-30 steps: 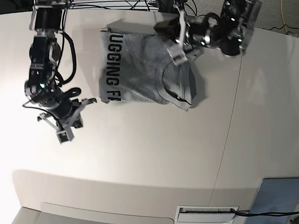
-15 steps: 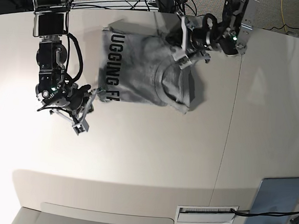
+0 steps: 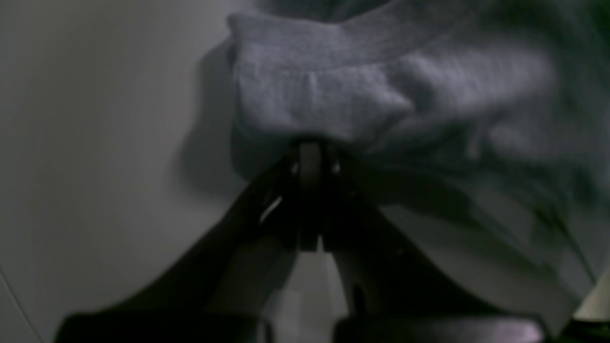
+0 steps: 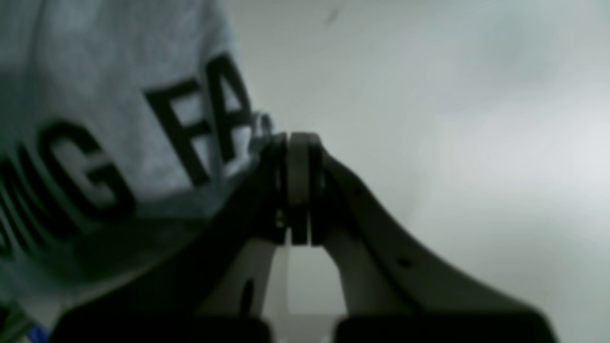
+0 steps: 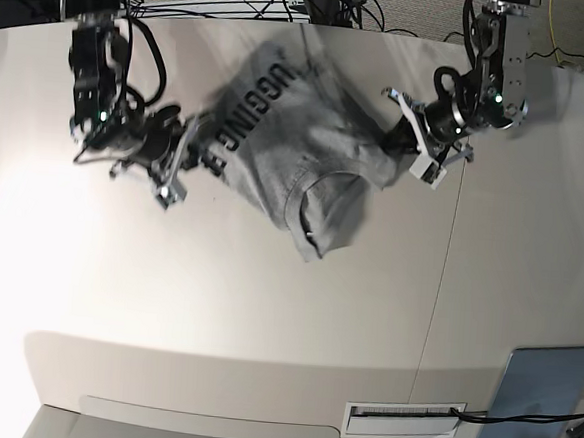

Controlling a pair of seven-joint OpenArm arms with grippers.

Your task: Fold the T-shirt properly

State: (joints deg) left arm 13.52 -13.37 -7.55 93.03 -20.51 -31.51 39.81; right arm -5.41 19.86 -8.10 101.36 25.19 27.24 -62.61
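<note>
The heather-grey T-shirt [image 5: 298, 139] hangs bunched and slanted between my two grippers near the table's far edge, its black lettering toward my right arm in the base view and its collar opening sagging low. My left gripper [image 5: 398, 143], on the right of the base view, is shut on a thick fold of the T-shirt [image 3: 324, 85]. Seen from the left wrist, the left gripper [image 3: 310, 147] has its jaws together under that fold. My right gripper [image 5: 193, 154] is shut at the lettered corner. In the right wrist view the right gripper [image 4: 298, 140] pinches the T-shirt [image 4: 95, 95] edge beside the letters "FA".
The pale table [image 5: 266, 307] has a seam [image 5: 447, 260] running front to back on the right. A blue-grey panel [image 5: 542, 395] and a white labelled slot [image 5: 403, 417] sit at the front right. Cables [image 5: 236, 10] run along the far edge.
My right gripper came down with the shirt's lettered corner already in its grip. My left gripper swung right and downward with its fold. The flat shirt turned, bunched and stretched diagonally between them.
</note>
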